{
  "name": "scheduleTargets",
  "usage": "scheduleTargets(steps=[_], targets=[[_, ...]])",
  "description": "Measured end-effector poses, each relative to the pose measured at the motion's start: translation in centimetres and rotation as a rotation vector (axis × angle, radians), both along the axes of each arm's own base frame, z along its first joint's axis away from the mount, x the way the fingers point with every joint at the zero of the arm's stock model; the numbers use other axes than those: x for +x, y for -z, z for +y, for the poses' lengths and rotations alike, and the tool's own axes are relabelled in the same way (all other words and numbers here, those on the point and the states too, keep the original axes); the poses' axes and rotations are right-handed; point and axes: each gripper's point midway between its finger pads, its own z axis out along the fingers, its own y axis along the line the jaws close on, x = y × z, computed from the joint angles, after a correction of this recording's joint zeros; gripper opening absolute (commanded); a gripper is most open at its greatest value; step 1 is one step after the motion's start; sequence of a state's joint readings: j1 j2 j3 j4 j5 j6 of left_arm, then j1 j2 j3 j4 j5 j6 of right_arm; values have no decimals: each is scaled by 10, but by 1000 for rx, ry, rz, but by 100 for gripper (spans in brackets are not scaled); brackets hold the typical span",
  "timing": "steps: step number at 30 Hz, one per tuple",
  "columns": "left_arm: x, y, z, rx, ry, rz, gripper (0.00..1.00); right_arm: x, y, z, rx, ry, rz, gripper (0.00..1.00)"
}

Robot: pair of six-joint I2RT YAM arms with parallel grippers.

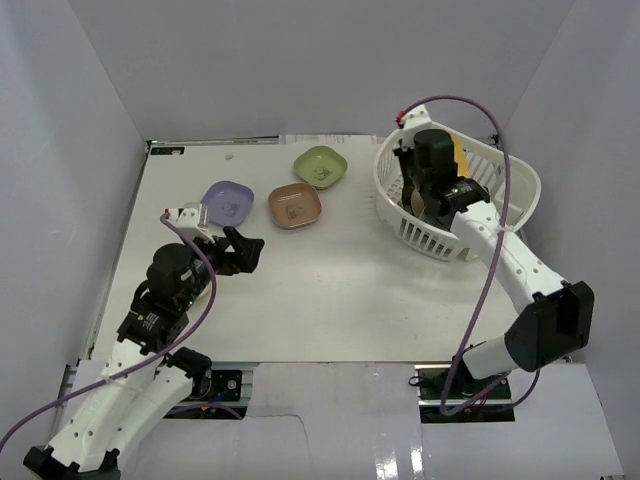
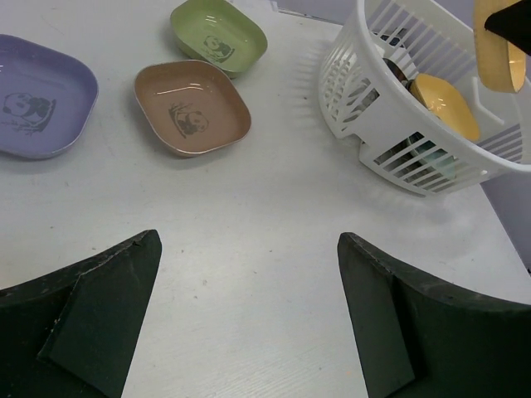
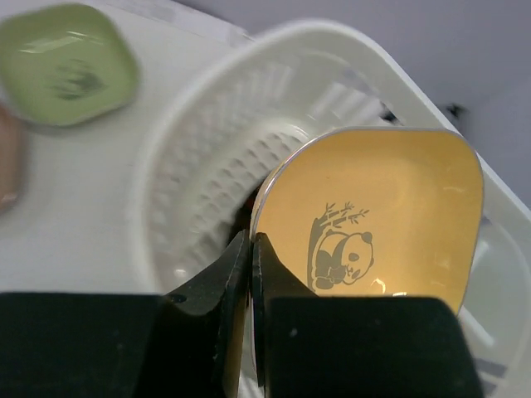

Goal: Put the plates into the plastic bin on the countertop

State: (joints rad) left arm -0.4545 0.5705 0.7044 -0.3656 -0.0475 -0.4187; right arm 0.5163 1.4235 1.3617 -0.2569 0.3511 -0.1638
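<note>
The white plastic bin (image 1: pixel 432 240) stands at the right of the countertop (image 1: pixel 330 290). My right gripper (image 3: pixel 250 236) is over the bin, shut on the rim of a yellow panda dish (image 3: pixel 373 215), which it holds tilted on edge. That dish also shows in the left wrist view (image 2: pixel 498 58). An orange dish (image 2: pixel 444 104) lies in the bin (image 2: pixel 365 116), with darker things under it that are mostly hidden. The lavender dish (image 1: pixel 228 201), brown dish (image 1: pixel 295 205) and green dish (image 1: pixel 320 166) sit on the countertop. My left gripper (image 1: pixel 245 250) is open and empty, just in front of the lavender dish.
Pale grey wall panels (image 1: pixel 90 150) stand on the left, back and right of the countertop. The right arm's purple cable (image 1: pixel 480 105) arches over the bin. The bin stands close to the right wall.
</note>
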Motion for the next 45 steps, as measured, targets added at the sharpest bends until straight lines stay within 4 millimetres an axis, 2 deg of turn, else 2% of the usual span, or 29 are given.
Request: scheduleTargets(steps=[1, 3, 5, 9, 12, 13, 16, 19, 21, 23, 25, 26, 28, 30, 32, 35, 38, 40, 42, 45], targets=[[0, 0, -1, -1, 5, 0, 98, 12, 12, -27, -6, 74, 21, 8], [-1, 0, -2, -2, 12, 0, 98, 28, 41, -67, -23, 183, 82, 8], [-2, 0, -4, -2, 18, 2, 98, 39, 71, -89, -44, 241, 148, 8], [-2, 2, -6, -1, 29, 7, 98, 49, 111, -103, -60, 278, 238, 13], [-2, 3, -8, 1, 37, 12, 98, 52, 127, -110, -54, 303, 273, 35], [-2, 3, -8, 1, 39, 13, 98, 53, 130, -112, -52, 312, 278, 52], [-2, 4, -9, 3, 41, 18, 98, 54, 131, -110, -6, 310, 285, 73], [-1, 5, -9, 5, 39, 20, 98, 52, 120, -92, 60, 260, 264, 74], [0, 6, -7, 8, 31, 21, 98, 44, 104, -70, 98, 214, 230, 74], [1, 6, -5, 9, 16, 20, 98, 29, 84, -32, 143, 127, 181, 74], [3, 3, -2, 8, -7, 13, 98, 7, 65, 24, 202, -7, 135, 73], [3, 1, 0, 3, -17, 7, 98, -8, 57, 58, 251, -86, 118, 73], [2, -8, 6, -17, -47, -22, 98, -38, 54, 119, 333, -232, 121, 73], [-2, -20, 14, -44, -78, -61, 98, -65, 69, 170, 385, -328, 168, 73], [-7, -39, 23, -76, -112, -117, 98, -88, 101, 219, 407, -392, 248, 73], [-15, -75, 34, -128, -147, -214, 98, -117, 158, 276, 402, -441, 380, 73], [-22, -104, 41, -175, -162, -292, 98, -141, 201, 326, 400, -474, 479, 74], [-25, -113, 43, -191, -167, -322, 98, -152, 214, 358, 421, -502, 513, 74], [-27, -116, 46, -197, -173, -339, 98, -163, 217, 389, 458, -536, 533, 74], [-28, -110, 48, -196, -183, -353, 98, -174, 216, 420, 511, -566, 556, 74]])
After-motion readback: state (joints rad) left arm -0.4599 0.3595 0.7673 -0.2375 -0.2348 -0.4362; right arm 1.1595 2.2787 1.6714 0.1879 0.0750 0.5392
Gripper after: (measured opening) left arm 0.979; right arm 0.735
